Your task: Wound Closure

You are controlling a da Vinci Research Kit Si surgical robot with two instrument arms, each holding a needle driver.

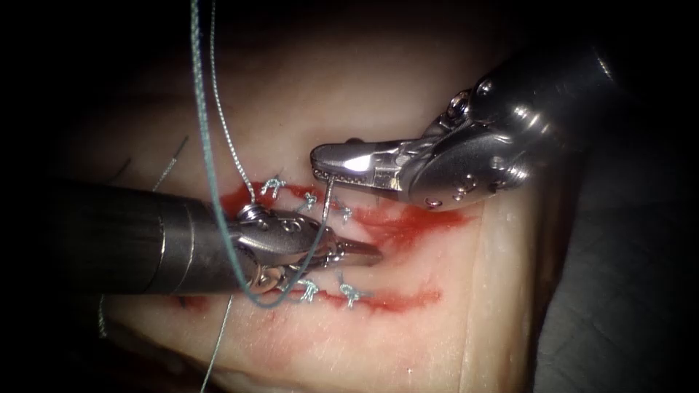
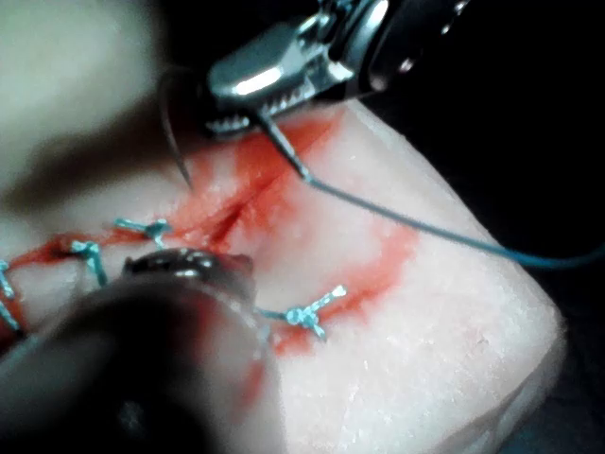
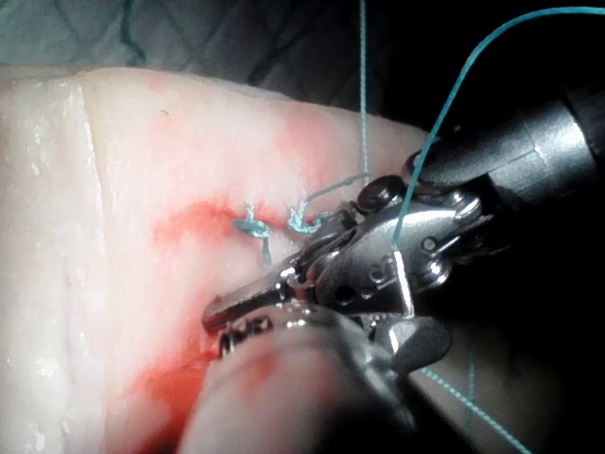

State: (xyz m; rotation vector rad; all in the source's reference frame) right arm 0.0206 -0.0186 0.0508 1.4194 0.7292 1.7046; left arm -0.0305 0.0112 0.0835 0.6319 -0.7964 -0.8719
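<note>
— Needle first: where does the thin curved steel needle (image 1: 327,196) sit?

— Between the closed jaws of the right arm's silver needle driver (image 1: 320,166), over the middle of the tissue and well in from its right edge. In the left wrist view the grip looks to be behind mid-curve. The pointed arc (image 2: 170,132) sweeps out one side and the tail, with its thread, comes out the other. The tip hangs right at the surface beside the dark slit of the cut (image 2: 227,219). I cannot tell whether it touches, and nothing shows it buried.

— So what makes good handling here?

— My judgement: keep the grip firm so the curve cannot twist, and present the tip square to the surface, level with the row of teal knotted stitches (image 1: 309,200).

— And the long teal braided thread (image 1: 206,131)?

— It drops from the tissue's far edge, loops in front of the left arm's grey-shafted needle driver (image 1: 368,253) and rises to the needle's tail. That loop could snag, so I would keep it slack and clear.

— Is the left tool holding anything?

— Its jaws look closed on nothing, lying over the tissue between the two red cuts, on the near side of the needle.

— What about the surface?

— Red fluid (image 1: 415,222) stains the pale pork-belly tissue (image 1: 408,94), so it is likely slippery.
</note>
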